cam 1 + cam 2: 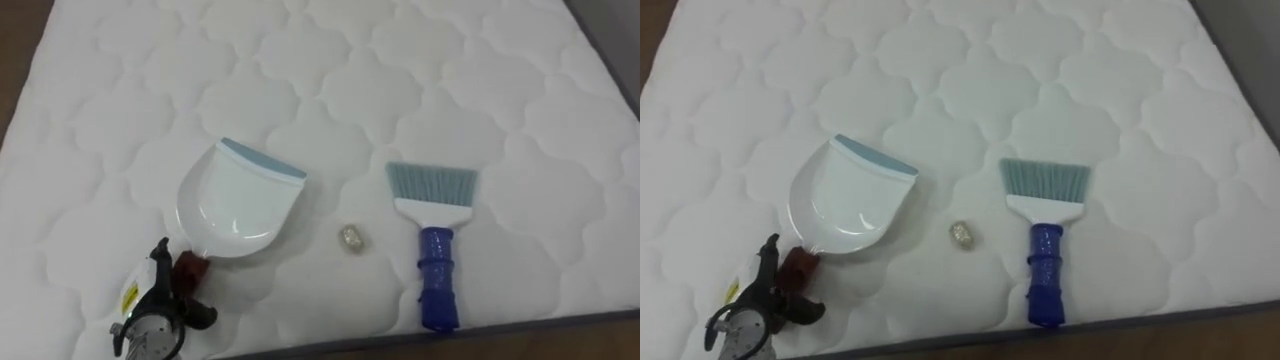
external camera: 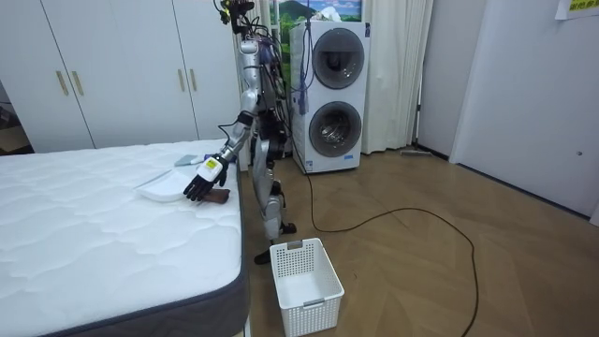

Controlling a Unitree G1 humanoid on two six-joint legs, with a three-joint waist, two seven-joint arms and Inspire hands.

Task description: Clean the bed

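Note:
On the white quilted mattress [image 1: 400,80] lies a white dustpan [image 1: 235,205] with a grey-blue lip facing away from me and a dark red handle [image 1: 188,268] pointing toward me. My left hand [image 1: 160,310] hovers at the near end of that handle, fingers relaxed and open, not closed round it. A small crumpled scrap [image 1: 351,238] rests to the right of the pan. Farther right lies a hand brush [image 1: 435,235] with a blue handle and grey-blue bristles pointing away. In the room view I stand at the bed's side with the left hand [image 2: 201,178] over the dustpan [image 2: 159,192].
The mattress's near edge [image 1: 500,325] runs just below the brush handle, and its right edge slants at the upper right. A white slatted basket [image 2: 304,276] stands on the wooden floor by my feet. Stacked washing machines [image 2: 328,94] and wardrobes [image 2: 112,70] line the wall behind.

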